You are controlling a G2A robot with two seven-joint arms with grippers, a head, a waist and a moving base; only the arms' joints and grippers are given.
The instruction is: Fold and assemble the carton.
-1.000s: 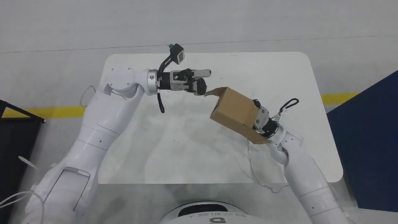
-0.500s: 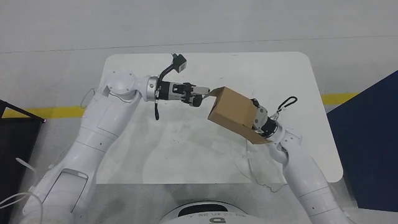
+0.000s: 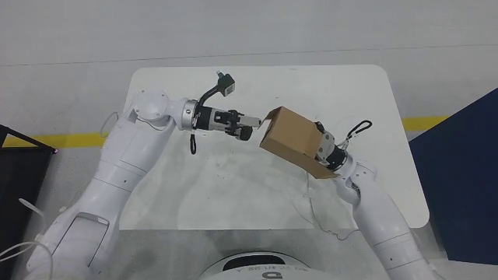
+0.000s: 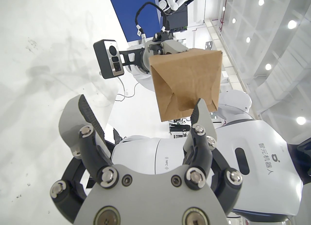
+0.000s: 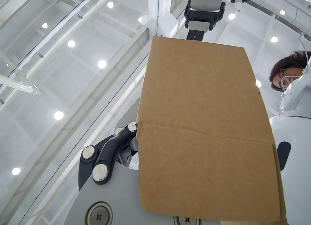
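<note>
A brown carton, partly folded, is held tilted above the white table. My right gripper is shut on the carton's right end; in the right wrist view the carton hides the fingers. My left gripper is open just left of the carton's folded end flaps. In the left wrist view the carton hangs beyond the left gripper, and one fingertip overlaps its lower edge. I cannot tell if they touch.
The table's front edge lies below both arms. A blue partition stands to the right of the table. A yellow floor line runs behind it.
My left gripper has come nearer to me and slightly lower, beside the carton's left end, with its wrist turned. The carton shifted slightly left in the right gripper.
</note>
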